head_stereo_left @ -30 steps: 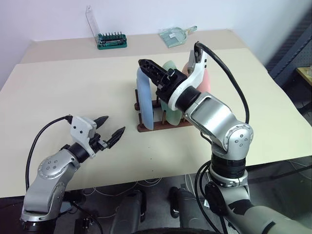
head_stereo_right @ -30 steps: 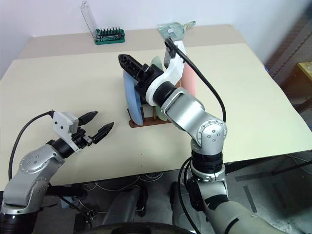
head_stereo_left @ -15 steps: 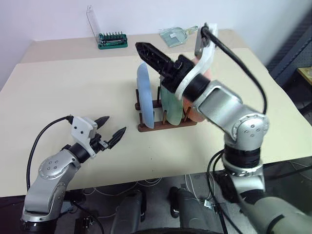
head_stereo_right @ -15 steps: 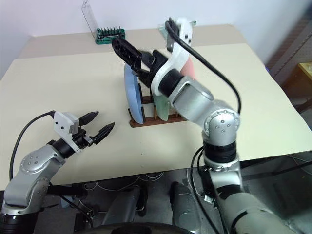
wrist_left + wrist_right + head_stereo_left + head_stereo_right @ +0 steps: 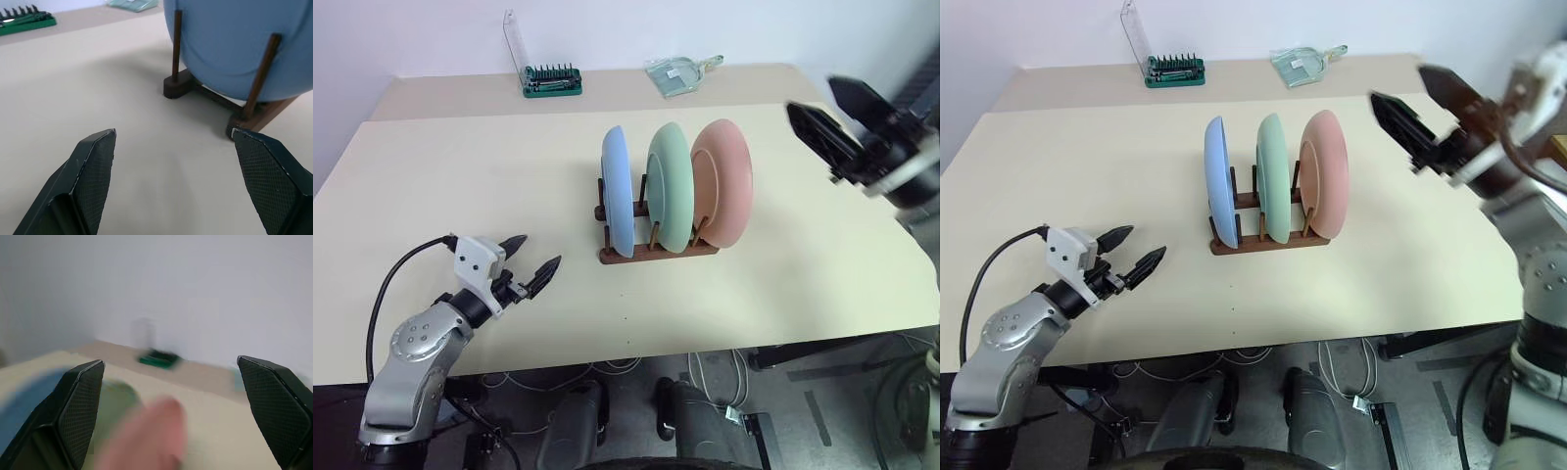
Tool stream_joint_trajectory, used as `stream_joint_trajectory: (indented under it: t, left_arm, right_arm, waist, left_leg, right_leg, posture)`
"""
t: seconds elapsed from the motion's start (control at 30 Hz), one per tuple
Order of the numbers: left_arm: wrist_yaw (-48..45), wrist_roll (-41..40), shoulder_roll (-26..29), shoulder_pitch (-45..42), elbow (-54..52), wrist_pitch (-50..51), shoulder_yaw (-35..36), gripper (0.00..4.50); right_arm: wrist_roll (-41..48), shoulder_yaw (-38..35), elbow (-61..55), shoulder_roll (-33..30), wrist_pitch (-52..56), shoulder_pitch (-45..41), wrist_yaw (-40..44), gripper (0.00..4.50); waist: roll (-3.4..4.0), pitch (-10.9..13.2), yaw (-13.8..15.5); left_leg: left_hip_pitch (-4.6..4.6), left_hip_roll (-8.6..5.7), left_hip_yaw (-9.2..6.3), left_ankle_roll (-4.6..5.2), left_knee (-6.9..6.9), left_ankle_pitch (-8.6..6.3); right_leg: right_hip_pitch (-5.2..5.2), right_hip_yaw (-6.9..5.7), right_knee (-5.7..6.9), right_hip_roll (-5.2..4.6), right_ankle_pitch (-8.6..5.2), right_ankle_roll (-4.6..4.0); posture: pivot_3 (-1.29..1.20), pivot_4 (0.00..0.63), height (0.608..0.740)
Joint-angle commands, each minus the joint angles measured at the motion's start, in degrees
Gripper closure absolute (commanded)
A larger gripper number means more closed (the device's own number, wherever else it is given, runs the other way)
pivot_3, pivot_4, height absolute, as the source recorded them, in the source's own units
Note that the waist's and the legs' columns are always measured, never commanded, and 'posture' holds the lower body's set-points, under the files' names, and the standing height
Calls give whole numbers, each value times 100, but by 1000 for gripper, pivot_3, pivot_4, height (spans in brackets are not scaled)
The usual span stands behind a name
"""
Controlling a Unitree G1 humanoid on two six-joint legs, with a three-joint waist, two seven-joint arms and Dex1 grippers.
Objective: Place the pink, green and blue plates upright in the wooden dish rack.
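While the plates (image 5: 677, 188) stand in the wooden dish rack (image 5: 656, 251), both grippers, left (image 5: 537, 262) at eight o'clock, right (image 5: 830, 119) at three, look spread and seemingly empty.

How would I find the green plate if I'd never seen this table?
Look at the middle of the beige table for the small dark wooden dish rack. Three plates stand upright in it; the green plate is the middle one, between the blue plate and the pink plate.

Bare surface (image 5: 489, 176) straight ahead of the left hand (image 5: 531, 265), nothing in the way till the wooden dish rack (image 5: 656, 253) with its three upright plates; right hand (image 5: 1410, 108) hangs in open air beside the pink plate (image 5: 724, 181)
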Motion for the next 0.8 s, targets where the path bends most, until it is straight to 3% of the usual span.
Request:
stream_joint_trajectory:
  t: [0.03,0.27,0.8]
  left_arm:
    - [3,186,3,-105,263,-244,29,574]
    - [-172,231,11,40,423,-331,16,574]
    - [-32,266,-94,530,102,-296,79,574]
  right_arm:
    - [-585,-334,585,32,-408,617,303,73]
    - [-1357,-101,1337,276,-989,1251,873,73]
    - [-2400,713,2651,703,-1711,411,1313,73]
  waist:
    - [6,-1,-1]
    - [38,4,-19]
    - [38,3,-6]
  left_leg:
    - [-1,1,1,-1,-1,-1]
    - [-1,7,10,18,-3,3]
    - [-1,13,13,12,7,-1]
  right_leg:
    - [-1,0,-3,0,1,0]
    - [-9,0,-1,6,12,-14]
    - [-4,-3,-4,5,10,-8]
  posture:
    - [0,150,740]
    - [0,150,740]
    - [0,150,740]
